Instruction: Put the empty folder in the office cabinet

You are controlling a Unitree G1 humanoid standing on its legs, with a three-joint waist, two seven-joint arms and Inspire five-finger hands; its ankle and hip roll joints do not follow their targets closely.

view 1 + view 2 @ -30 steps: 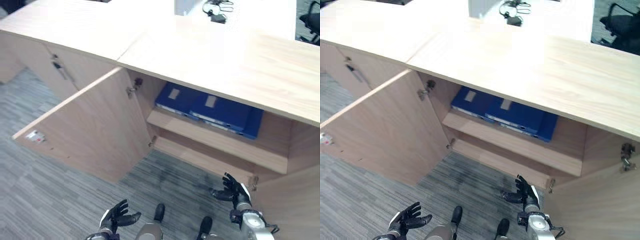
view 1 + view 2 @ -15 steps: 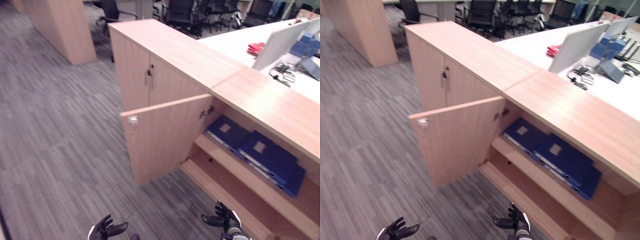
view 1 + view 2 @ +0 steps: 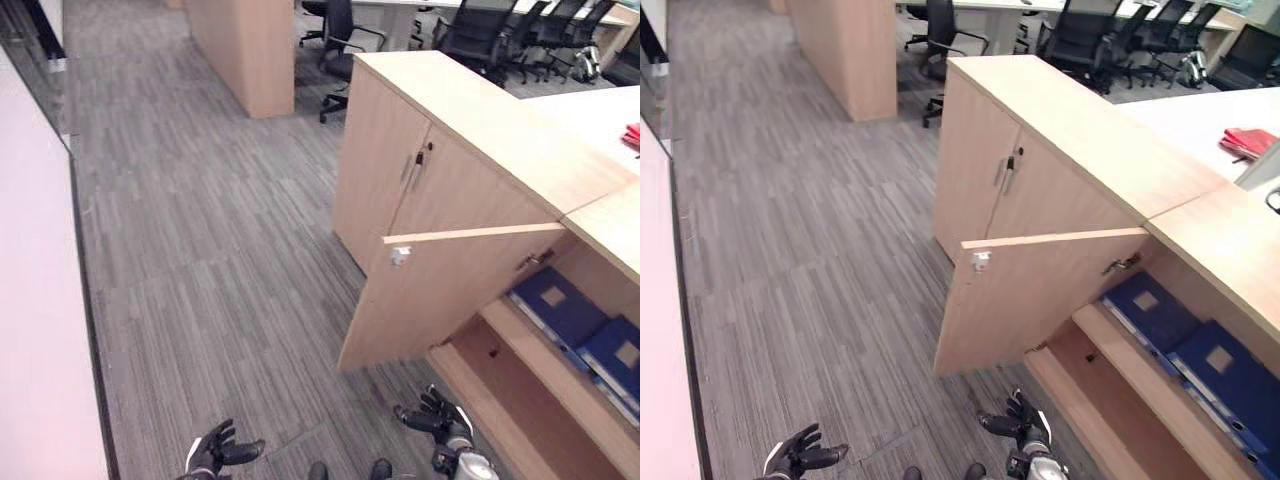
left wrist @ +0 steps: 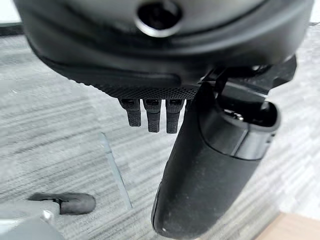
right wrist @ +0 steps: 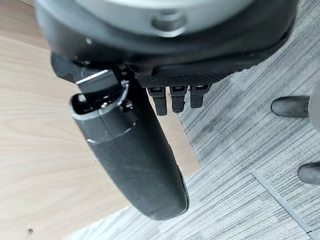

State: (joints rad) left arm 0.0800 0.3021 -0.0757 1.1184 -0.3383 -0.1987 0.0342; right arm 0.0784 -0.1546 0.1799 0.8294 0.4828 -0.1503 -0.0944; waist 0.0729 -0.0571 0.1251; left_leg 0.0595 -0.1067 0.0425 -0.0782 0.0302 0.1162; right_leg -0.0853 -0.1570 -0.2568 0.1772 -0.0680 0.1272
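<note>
The office cabinet (image 3: 470,130) stands at the right with its door (image 3: 450,290) swung open. Three blue folders (image 3: 1150,308) lie flat on the upper shelf inside; the second one (image 3: 1220,365) lies beside the first. My left hand (image 3: 215,452) hangs low over the carpet, open and holding nothing. Near the foot of the open door my right hand (image 3: 437,418) is also open and empty. In the left wrist view the left hand's thumb (image 4: 210,170) is straight over carpet. The right hand's thumb (image 5: 135,155) is likewise straight, in front of a wooden panel.
A closed double-door unit (image 3: 415,170) adjoins the open compartment. A tall wooden unit (image 3: 250,50) and office chairs (image 3: 345,40) stand at the back. A white wall (image 3: 40,300) runs along the left. Something red (image 3: 1250,140) lies on the desk behind the cabinet.
The whole picture has swung left, so the camera moved: the cabinet now sits at the right and more carpet shows. Both hands stay low and open. The folders lie as before.
</note>
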